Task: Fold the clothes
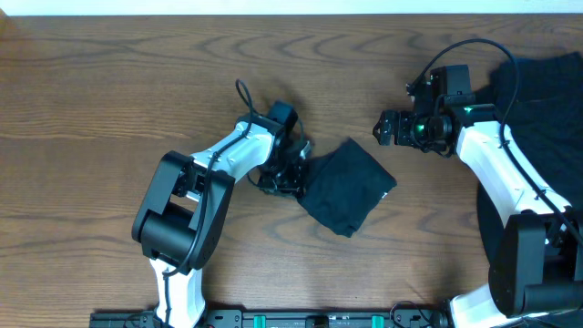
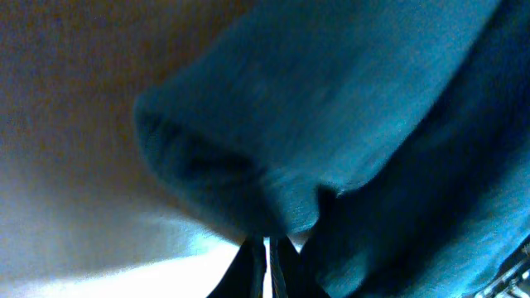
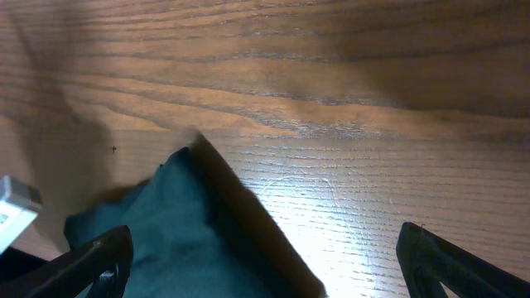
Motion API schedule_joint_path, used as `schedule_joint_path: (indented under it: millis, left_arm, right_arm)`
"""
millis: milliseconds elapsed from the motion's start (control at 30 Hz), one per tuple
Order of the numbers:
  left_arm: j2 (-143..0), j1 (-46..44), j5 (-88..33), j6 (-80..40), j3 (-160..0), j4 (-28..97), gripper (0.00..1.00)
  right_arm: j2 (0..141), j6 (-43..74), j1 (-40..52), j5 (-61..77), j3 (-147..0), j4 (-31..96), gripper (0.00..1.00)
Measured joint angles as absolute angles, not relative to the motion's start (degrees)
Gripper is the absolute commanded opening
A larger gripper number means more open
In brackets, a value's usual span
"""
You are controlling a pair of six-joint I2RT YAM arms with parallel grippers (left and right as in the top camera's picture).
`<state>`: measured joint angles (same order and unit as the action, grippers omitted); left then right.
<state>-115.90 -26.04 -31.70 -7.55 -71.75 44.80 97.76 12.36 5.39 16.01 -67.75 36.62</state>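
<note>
Shirt (image 2: 331,108) cloth crowds the left end effector (image 1: 290,177), whose fingers are pressed together at the folded bundle's left edge. Whether they pinch fabric I cannot tell. It lies mid-desk (image 1: 109,91), turned like a diamond. Right end effector (image 1: 381,128) hovers spread wide and empty off the far-right corner, so the left is nearer.

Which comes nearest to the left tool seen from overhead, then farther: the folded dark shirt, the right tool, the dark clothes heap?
1. Folded dark shirt, right beside the left tool.
2. Right tool, beyond the shirt, up and right.
3. Dark clothes heap, far right of the picture.
</note>
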Motion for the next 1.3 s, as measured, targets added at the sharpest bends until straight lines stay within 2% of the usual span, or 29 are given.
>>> schedule_joint_path:
  millis: [233, 433, 467, 500, 533, 567, 633, 767, 1033, 1200, 1300]
  left_arm:
    - [-115.4, -26.1, -29.1, -9.5, -71.7, 46.3, 0.08]
    - [-109.8, -26.1, -21.9, -12.3, -71.7, 46.1, 0.17]
    - [-107.8, -26.1, -20.9, -12.4, -71.7, 46.0, 0.21]
    - [-105.7, -26.1, -20.2, -12.5, -71.7, 46.0, 0.3]
    - [-103.1, -26.1, -19.1, -12.4, -71.7, 46.0, 0.47]
    - [-101.0, -26.1, -18.7, -12.0, -71.8, 45.8, 0.56]
    - [-97.3, -26.1, -17.7, -11.2, -72.0, 45.1, 0.63]
    - [-94.2, -26.2, -16.9, -7.0, -72.6, 43.1, 0.68]
    - [-97.7, -30.6, -16.0, 4.4, -72.6, 42.8, 0.77]
    - [-101.0, -34.8, -15.8, 7.6, -72.6, 39.2, 0.78]
    - [-102.9, -36.0, -13.8, 8.4, -72.6, 37.9, 0.82]
  right_arm:
    - [97.8, 12.4, 5.4, 16.0, -67.7, 36.6, 0.99]
    - [97.8, 12.4, 5.4, 16.0, -67.7, 36.6, 0.99]
    - [97.8, 12.4, 5.4, 16.0, -67.7, 36.6, 0.99]
    - [97.8, 12.4, 5.4, 16.0, -67.7, 36.6, 0.99]
    - [97.8, 12.4, 5.4, 16.0, -67.7, 36.6, 0.99]
    - [97.8, 12.4, 5.4, 16.0, -67.7, 36.6, 0.99]
    - [97.8, 12.4, 5.4, 16.0, -67.7, 36.6, 0.98]
    - [97.8, 12.4, 5.4, 16.0, -67.7, 36.6, 0.99]
    - [97.8, 12.4, 5.4, 16.0, -67.7, 36.6, 0.99]
    - [97.8, 12.4, 5.4, 16.0, -67.7, 36.6, 0.99]
    - [97.8, 12.4, 5.4, 16.0, -67.7, 36.6, 0.99]
